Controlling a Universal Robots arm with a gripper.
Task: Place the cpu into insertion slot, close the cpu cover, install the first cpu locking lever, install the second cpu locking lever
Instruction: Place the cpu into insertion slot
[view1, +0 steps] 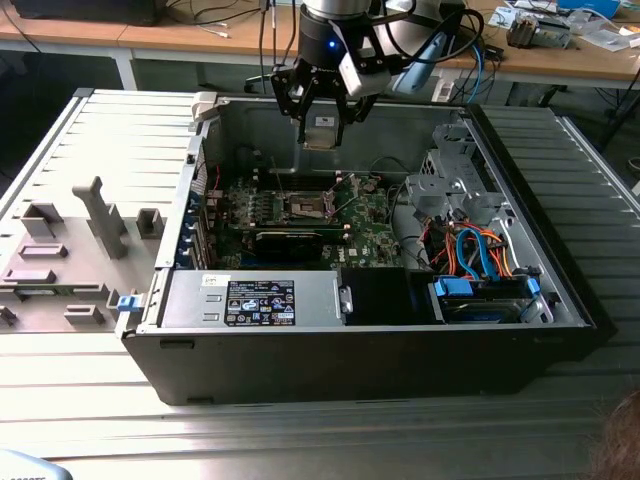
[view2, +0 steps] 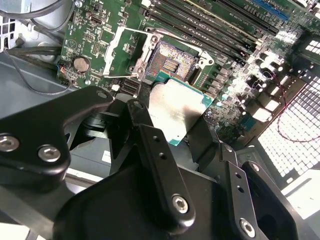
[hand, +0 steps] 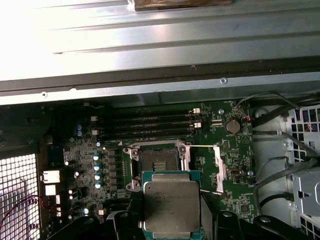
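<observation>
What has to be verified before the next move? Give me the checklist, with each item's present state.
1. Grip: ok. The gripper is shut on the cpu, with its fingers at the chip's edges.
2. Socket bare: ok, nothing lies in it.
3. The cpu cover swung clear: ok, it stands open beside the socket.
4. The cpu over the socket: not ok. In the exterior view it hangs well above the board, off toward the rear wall of the case.
5. The cpu's turn matching the socket: cannot tell.
</observation>
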